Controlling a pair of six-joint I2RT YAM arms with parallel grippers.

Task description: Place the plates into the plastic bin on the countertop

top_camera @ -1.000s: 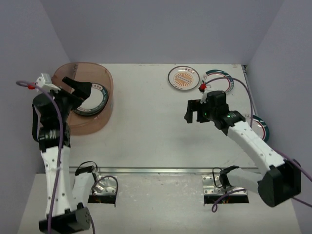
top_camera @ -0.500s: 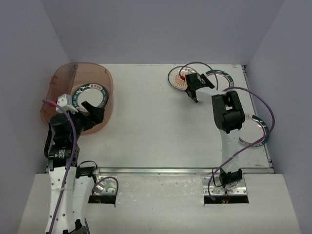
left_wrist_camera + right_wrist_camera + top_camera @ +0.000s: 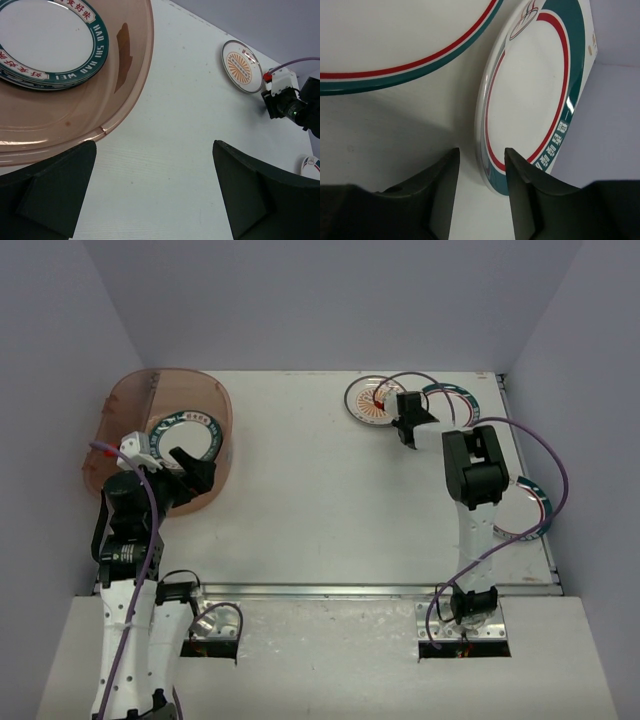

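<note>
The reddish translucent plastic bin (image 3: 128, 400) (image 3: 135, 75) stands at the countertop's (image 3: 300, 500) back left. It holds a teal-rimmed lettered plate (image 3: 185, 435) (image 3: 45, 40) stacked on another. My left gripper (image 3: 190, 462) (image 3: 154, 145) hangs open and empty by the bin's near right rim. My right gripper (image 3: 406, 432) (image 3: 481, 152) reaches to the back right, between an orange sunburst plate (image 3: 372, 400) (image 3: 242, 66) and a green-and-red rimmed plate (image 3: 452, 405) (image 3: 530, 100). Its narrowed jaws straddle that plate's rim, with a gap still showing at the left finger (image 3: 442, 190).
A further teal-and-red rimmed plate (image 3: 532, 505) lies at the right edge, partly under the right arm. Another red-and-teal rim (image 3: 395, 55) fills the top of the right wrist view. Purple cables (image 3: 540, 455) loop over the back right. The metal rail (image 3: 320, 590) runs along the front; walls close three sides.
The right arm swung from mid-table to the back-right plates and its jaws narrowed round a rim. The left arm sank toward the bin's near right rim, then held still, open.
</note>
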